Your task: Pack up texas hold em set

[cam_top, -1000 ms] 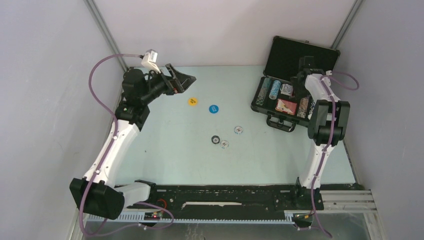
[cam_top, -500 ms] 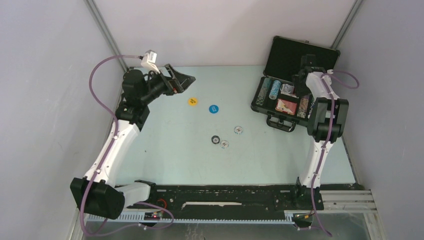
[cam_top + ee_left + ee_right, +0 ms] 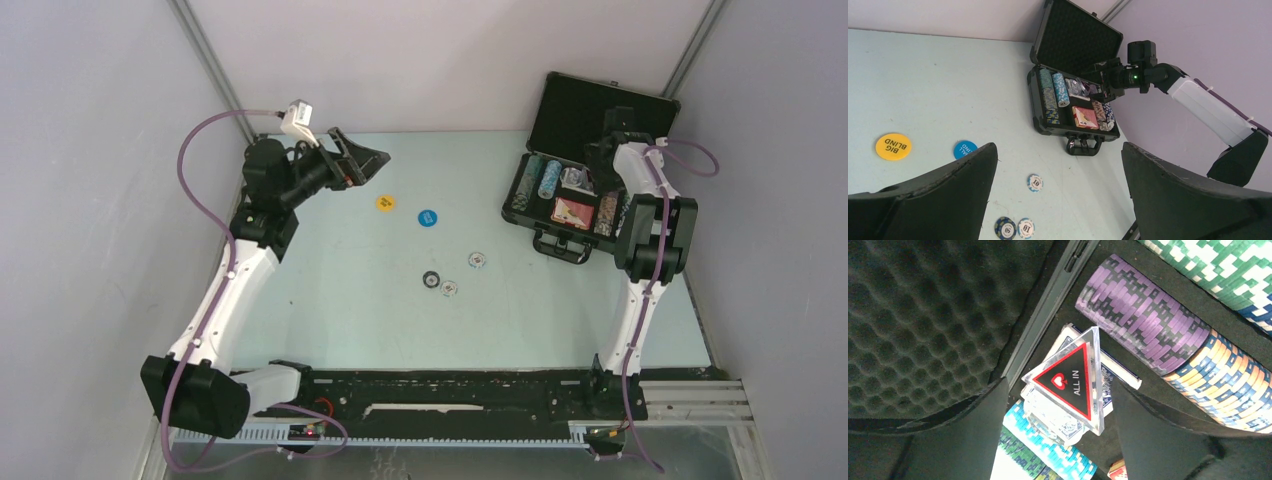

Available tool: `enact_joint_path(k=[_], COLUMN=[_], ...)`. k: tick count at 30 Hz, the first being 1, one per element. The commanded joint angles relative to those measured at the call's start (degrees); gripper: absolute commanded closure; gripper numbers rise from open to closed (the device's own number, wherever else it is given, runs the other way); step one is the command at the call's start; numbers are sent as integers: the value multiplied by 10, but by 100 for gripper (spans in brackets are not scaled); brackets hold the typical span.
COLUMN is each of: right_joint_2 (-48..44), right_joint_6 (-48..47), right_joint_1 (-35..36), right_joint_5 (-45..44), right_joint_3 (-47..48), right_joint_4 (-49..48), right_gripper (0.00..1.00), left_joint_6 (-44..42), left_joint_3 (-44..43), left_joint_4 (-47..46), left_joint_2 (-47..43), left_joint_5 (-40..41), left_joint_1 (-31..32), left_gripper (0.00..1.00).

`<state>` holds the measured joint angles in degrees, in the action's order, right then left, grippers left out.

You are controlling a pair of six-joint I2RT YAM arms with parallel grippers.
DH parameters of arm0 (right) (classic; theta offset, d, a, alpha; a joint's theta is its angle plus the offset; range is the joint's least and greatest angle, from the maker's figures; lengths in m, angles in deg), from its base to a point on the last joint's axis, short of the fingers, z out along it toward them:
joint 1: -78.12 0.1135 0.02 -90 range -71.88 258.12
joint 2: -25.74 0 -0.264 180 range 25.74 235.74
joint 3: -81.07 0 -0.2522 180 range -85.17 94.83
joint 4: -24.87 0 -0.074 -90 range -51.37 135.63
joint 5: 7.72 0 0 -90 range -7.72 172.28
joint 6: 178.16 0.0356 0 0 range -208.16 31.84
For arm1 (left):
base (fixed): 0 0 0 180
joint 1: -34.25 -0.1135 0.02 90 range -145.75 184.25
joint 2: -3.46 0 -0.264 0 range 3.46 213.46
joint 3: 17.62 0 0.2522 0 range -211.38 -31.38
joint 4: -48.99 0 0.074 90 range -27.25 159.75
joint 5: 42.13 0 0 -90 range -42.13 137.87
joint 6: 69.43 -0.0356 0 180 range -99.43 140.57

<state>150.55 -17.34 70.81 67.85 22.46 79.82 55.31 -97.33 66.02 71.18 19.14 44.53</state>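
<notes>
The black briefcase (image 3: 590, 170) of the texas hold em set stands open at the back right, holding chip rows (image 3: 546, 178) and a red card deck (image 3: 572, 210). My right gripper (image 3: 1059, 390) hangs inside it, open; the clear triangular "ALL IN" token (image 3: 1070, 382) lies between its fingers on a blue card deck (image 3: 1108, 375), with a gap on each side. A yellow disc (image 3: 386, 203), a blue disc (image 3: 427, 217) and three loose chips (image 3: 449, 288) lie on the table. My left gripper (image 3: 1058, 155) hovers open and empty at the back left.
Purple chips (image 3: 1143, 330), orange-blue chips (image 3: 1228, 390) and teal chips (image 3: 1048, 450) crowd round the token. The foam-lined lid (image 3: 923, 315) stands just behind the right fingers. The case handle (image 3: 1083, 146) faces the table's middle. Grey walls close in on three sides.
The right wrist has edged slightly toward the lid over the case. The left arm, the discs and the loose chips have not moved.
</notes>
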Motion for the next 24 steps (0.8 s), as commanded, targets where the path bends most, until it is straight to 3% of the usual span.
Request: enact_joint_path(k=[1, 13, 17, 24], right_joint_2=[-2, -84, -118, -199], right_joint_6=[-6, -61, -84, -226], right_joint_1=[-7, 0, 6, 52], right_joint_5=[-13, 5, 38, -4], right_joint_3=[6, -57, -111, -133], right_joint_4=[14, -15, -67, -79], right_gripper=[10, 6, 7, 0], left_joint_6=[8, 9, 9, 8], left_joint_3=[14, 15, 16, 15], left_joint_4=[-27, -28, -28, -29], left_joint_2=[-7, -8, -9, -7], left_joint_5=[-10, -10, -10, -7], left_joint_1=[-4, -4, -4, -4], left_gripper=[0, 0, 0, 0])
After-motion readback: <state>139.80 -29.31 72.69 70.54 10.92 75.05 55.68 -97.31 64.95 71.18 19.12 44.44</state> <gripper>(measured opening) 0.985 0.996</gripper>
